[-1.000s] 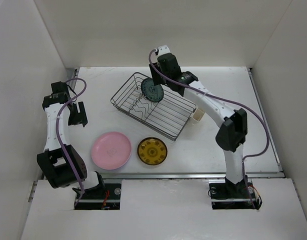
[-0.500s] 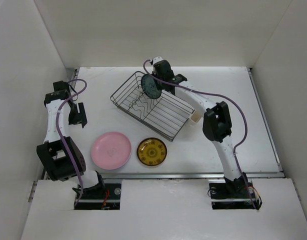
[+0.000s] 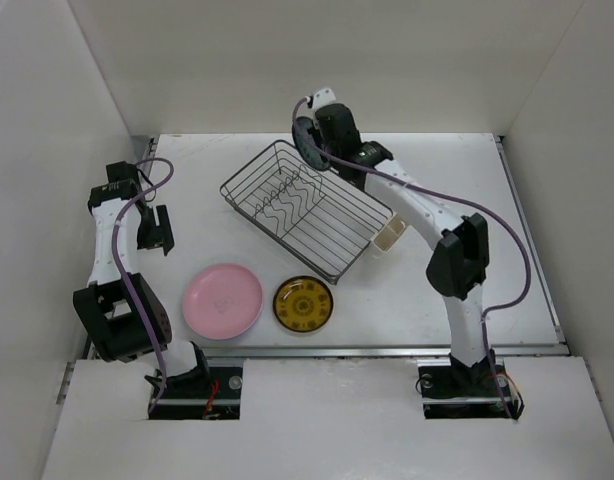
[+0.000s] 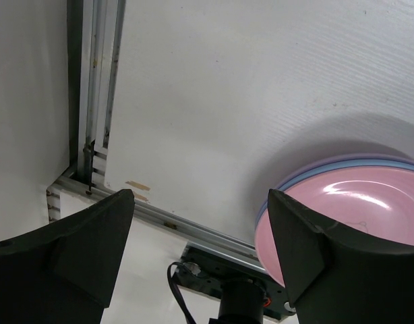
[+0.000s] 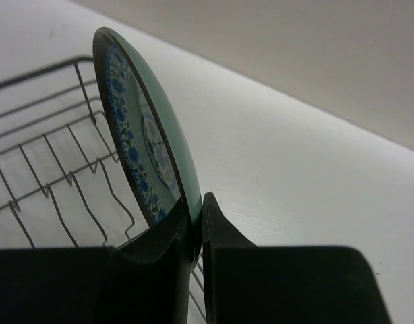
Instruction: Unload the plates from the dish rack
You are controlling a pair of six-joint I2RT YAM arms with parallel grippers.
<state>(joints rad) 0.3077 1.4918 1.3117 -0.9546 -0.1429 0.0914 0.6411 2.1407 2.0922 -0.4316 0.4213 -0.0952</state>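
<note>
Teal plate [image 5: 145, 138] stands edgewise, rim pinched in right hand [image 5: 196, 217].

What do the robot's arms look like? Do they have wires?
The left arm and right arm are white tubes with chunky black joints and black bases. A thin purple cable loops along each. The left gripper and right gripper have flat black fingers.

Dish rack [image 3: 307, 215]: dk metal wire; teal plate [image 5: 153, 155] glossy; pink plate [image 4: 342, 216] smooth, glossy; tabletop [image 4: 227, 101] matt.
</note>
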